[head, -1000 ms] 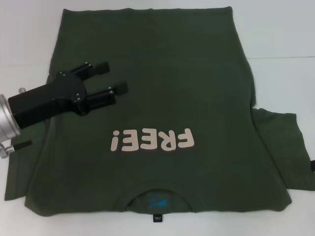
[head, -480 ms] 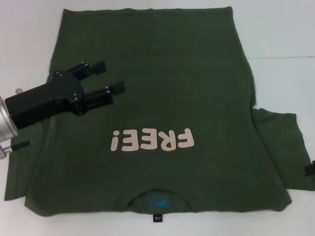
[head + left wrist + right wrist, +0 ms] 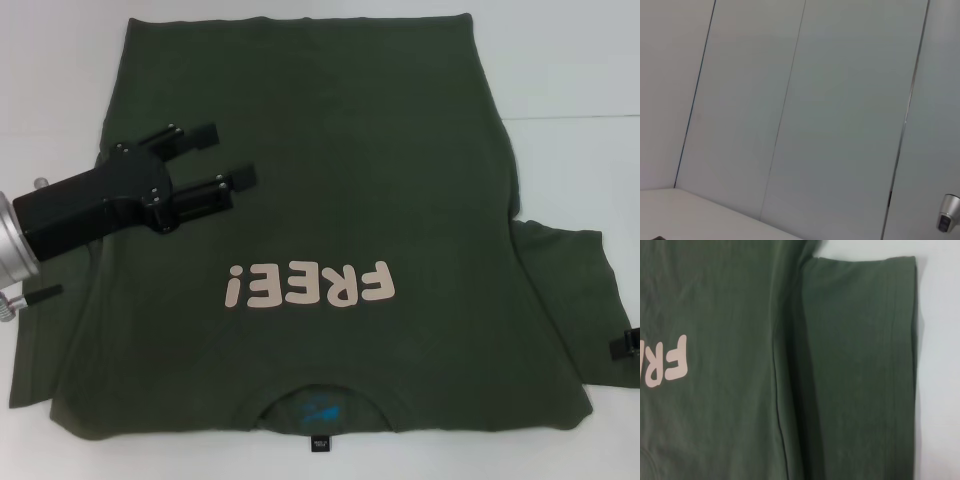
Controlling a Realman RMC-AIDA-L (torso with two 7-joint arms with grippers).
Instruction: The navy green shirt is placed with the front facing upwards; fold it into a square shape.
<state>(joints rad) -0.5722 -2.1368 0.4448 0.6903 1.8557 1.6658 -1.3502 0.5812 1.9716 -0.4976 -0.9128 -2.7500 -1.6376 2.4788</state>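
navy green shirt (image 3: pixel 320 180) flat, collar toward robot, hem far; left end effector (image 3: pixel 224 156) open above it, empty

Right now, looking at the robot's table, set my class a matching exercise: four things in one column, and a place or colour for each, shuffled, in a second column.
Column one:
1. left gripper
2. FREE! lettering
3. right gripper
4. black tag

Column two:
A. pale pink, across the chest
B. only a sliver showing at the right edge of the head view
C. over the left side of the navy green shirt, fingers apart
D. sticking out past the collar, at the near edge

Pairs: 1-C, 2-A, 3-B, 4-D
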